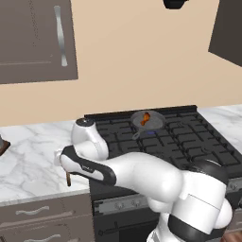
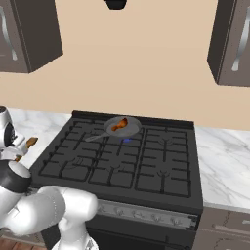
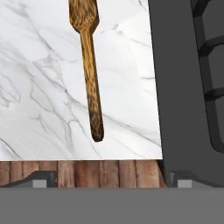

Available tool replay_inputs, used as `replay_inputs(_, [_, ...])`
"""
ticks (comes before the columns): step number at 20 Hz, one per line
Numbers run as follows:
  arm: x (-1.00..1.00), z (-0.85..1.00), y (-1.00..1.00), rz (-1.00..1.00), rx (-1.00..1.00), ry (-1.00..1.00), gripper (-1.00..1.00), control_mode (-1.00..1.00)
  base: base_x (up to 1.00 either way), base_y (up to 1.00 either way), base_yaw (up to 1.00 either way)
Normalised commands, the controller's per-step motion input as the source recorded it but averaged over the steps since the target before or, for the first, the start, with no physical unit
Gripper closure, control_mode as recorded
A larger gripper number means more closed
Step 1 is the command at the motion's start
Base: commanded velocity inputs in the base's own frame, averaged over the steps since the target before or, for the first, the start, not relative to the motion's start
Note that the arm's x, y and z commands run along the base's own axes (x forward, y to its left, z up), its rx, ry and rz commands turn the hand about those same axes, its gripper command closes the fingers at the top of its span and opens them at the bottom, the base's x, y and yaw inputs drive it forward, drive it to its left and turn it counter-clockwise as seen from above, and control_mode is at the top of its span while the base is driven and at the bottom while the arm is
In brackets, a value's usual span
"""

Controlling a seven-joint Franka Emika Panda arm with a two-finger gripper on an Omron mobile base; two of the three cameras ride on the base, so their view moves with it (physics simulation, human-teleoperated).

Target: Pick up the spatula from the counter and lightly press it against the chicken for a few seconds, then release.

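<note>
Approach step: the gripper (image 3: pixel 110 178), fingers spread wide and empty, faces the brown wooden spatula (image 3: pixel 89 65) at upper centre; next it must descend and grip its handle.

White marble counter (image 3: pixel 39 87) lies bare on both sides of the brown wooden spatula (image 3: pixel 89 78), leaving room along its handle. The edge of the black gas stove (image 3: pixel 175 87) runs near it on one side, not touching. Over the dark iron grates (image 1: pixel 189 142) the way to the grey frying pan (image 1: pixel 157 122) at the back is open. The pan's long handle (image 1: pixel 138 134) juts toward the front left. Grey wall cabinets (image 1: pixel 38 38) hang well above.
</note>
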Motion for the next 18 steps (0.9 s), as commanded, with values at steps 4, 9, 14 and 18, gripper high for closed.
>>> replay_inputs(4, [0.22,-0.24,0.21,0.00,-0.03,0.02,-1.00,-1.00,0.00,0.00,0.00])
replay_inputs(9, [0.18,-0.19,0.22,0.00,-0.03,0.00,-1.00,-1.00,0.00,0.00,0.00])
replay_inputs(14, [0.13,-0.24,0.13,0.00,-0.02,0.00,-1.00,-1.00,0.00,0.00,0.00])
replay_inputs(18, [0.12,-0.27,0.10,0.00,-0.02,0.00,-1.00,-1.00,0.00,0.00,0.00])
